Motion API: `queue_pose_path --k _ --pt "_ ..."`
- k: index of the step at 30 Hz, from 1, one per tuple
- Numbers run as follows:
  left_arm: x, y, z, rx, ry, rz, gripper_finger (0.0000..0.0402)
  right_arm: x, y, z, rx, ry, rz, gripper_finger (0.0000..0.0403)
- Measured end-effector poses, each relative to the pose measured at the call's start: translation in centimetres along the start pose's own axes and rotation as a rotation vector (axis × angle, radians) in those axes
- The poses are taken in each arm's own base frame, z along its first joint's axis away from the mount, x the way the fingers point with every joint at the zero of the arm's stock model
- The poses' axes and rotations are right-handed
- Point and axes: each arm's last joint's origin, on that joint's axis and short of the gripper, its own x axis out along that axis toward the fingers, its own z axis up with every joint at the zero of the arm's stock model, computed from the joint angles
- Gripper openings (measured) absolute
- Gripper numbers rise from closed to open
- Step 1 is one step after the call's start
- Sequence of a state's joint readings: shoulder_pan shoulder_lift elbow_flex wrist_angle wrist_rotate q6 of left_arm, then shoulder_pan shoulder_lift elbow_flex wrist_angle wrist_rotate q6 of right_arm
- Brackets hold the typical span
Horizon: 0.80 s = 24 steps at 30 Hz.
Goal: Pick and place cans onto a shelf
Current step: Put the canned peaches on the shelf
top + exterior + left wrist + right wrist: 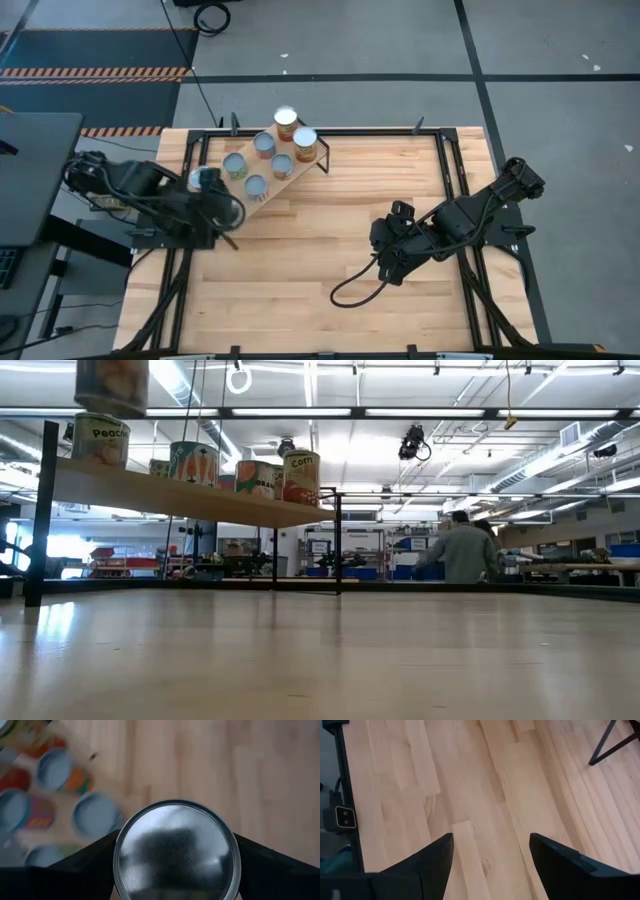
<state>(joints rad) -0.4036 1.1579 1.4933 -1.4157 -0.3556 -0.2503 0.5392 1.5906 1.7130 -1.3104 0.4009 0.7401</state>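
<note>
The shelf (272, 187) stands slantwise at the table's far left and carries several cans (282, 165); in the low view they stand in a row on the plank (200, 500). My left gripper (205, 182) hovers by the shelf's left end, shut on a silver-topped can (177, 850). The can at the upper edge of the low view (110, 385), above the shelf's near end, appears to be that one. My right gripper (385, 258) waits open over bare wood right of centre (490, 855), nothing between its fingers. My left gripper pinches the can's round wall just below its top rim (120, 865), one finger (85, 870) on each opposite side. The fingers slant down from the table's left. The can stays upright, top up, lifted clear of table and shelf.
Black rails (455, 170) frame the tabletop. A dark cable loop (350, 285) hangs over the wood from my right arm. A black bracket leg (610, 742) of the shelf shows ahead of the right gripper. People stand in the room beyond the table (465, 550).
</note>
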Motion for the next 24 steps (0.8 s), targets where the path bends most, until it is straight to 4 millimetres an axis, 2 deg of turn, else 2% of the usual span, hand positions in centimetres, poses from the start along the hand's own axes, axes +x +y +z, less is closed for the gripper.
queue_pose_path --k 4,9,18,24 --pt "-0.7 1.1 -0.8 0.005 -0.001 0.056 0.0318 0.2 -0.3 0.4 0.02 -0.007 -0.002 0.0268" --pt "-0.4 2.1 -0.9 -0.01 0.04 0.088 0.0318 0.9 -1.3 1.9 0.023 -0.05 0.001 0.0268" --pt "3.0 2.7 -1.7 0.049 0.092 0.01 0.0318 2.1 -3.9 5.6 0.008 -0.2 0.007 0.0268" --pt "4.4 2.7 -2.5 0.098 0.165 0.018 0.0318 2.4 -4.8 6.5 0.009 -0.216 0.022 0.0268"
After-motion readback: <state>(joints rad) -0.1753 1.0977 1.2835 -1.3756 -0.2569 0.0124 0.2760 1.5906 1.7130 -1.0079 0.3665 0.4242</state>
